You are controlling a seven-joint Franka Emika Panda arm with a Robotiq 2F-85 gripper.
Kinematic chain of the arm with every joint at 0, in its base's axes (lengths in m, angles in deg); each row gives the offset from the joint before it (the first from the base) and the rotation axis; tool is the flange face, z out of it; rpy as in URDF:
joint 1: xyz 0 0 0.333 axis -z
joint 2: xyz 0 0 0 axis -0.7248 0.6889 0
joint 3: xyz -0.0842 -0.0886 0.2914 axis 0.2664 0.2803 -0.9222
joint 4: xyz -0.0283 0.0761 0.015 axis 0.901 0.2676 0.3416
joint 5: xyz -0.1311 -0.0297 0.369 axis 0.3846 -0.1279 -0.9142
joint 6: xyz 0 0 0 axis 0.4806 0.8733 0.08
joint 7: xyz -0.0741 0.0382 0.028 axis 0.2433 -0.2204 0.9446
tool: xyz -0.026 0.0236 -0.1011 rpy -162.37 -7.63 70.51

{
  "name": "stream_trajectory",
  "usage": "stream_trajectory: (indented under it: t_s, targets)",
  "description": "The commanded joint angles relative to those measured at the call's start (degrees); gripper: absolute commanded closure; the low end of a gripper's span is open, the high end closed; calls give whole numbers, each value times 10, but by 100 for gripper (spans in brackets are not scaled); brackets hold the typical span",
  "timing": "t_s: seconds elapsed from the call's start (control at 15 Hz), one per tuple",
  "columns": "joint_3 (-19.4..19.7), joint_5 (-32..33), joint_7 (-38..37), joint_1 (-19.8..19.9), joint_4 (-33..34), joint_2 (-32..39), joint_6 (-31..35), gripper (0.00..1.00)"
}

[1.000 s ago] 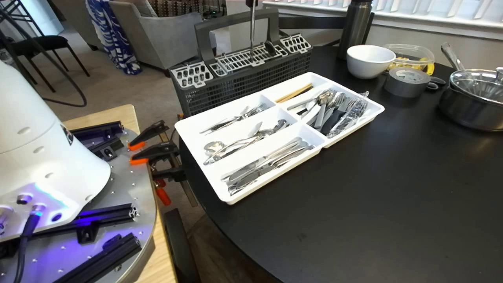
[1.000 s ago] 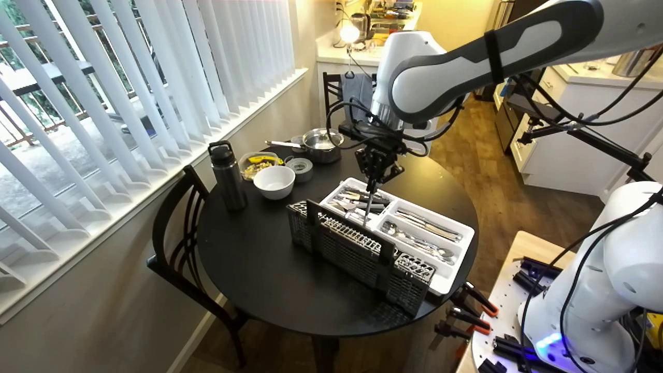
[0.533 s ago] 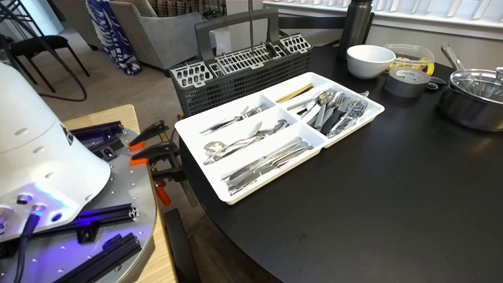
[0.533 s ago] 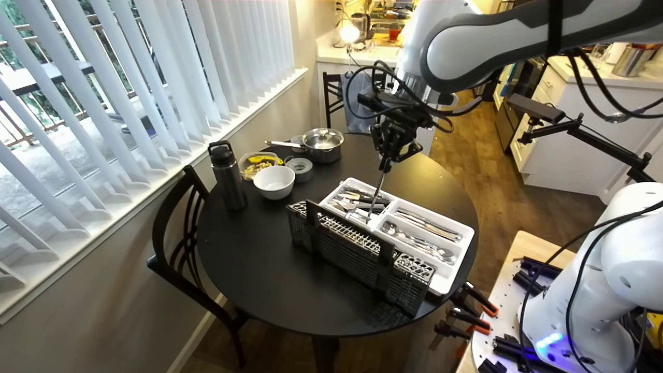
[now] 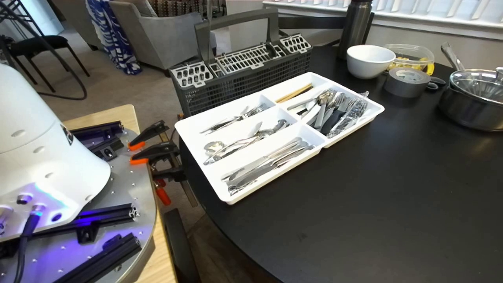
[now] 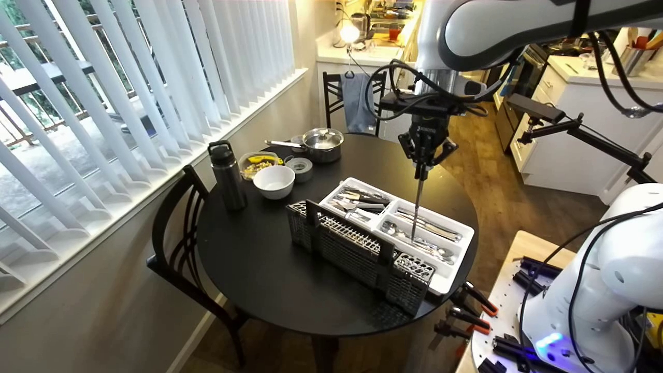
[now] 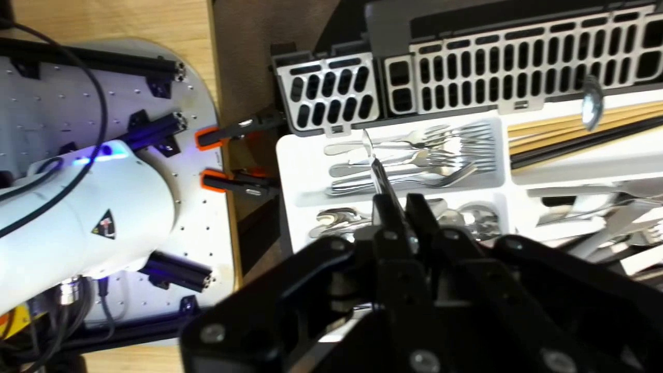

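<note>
Two fingers (image 7: pixel 420 213) are pinched together on one table knife (image 7: pixel 381 176). It hangs tip-down around one cutlery tray (image 5: pixel 192 125) and one slotted basket (image 5: pixel 239 86); which it is directly above, I cannot tell. The tray's three long compartments hold forks (image 7: pixel 422 155), spoons (image 5: pixel 257 136) and knives (image 5: pixel 269 163). Farther out, the tabletop (image 5: pixel 353 216) carries one white bowl (image 5: pixel 368 65), one tape roll (image 5: pixel 406 87), one lidded saucepan (image 5: pixel 471 112) and one bottle (image 5: pixel 355 31).
</note>
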Motion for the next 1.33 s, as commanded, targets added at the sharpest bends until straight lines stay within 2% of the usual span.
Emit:
stream_trajectory:
  t_s: [0.0, 0.4, 0.67, 0.93, 1.2, 1.27]
  targets:
    - [0, 12, -6, 18, 10, 38, -62, 98]
    - [8, 61, -32, 39, 13, 115, -82, 98]
    - [14, 138, -37, 37, 27, 158, -143, 98]
    - [25, 206, -59, 38, 46, 168, -210, 98]
    - [36, 248, -96, 36, 55, 171, -207, 98]
    - [38, 234, -77, 32, 48, 168, -202, 92]
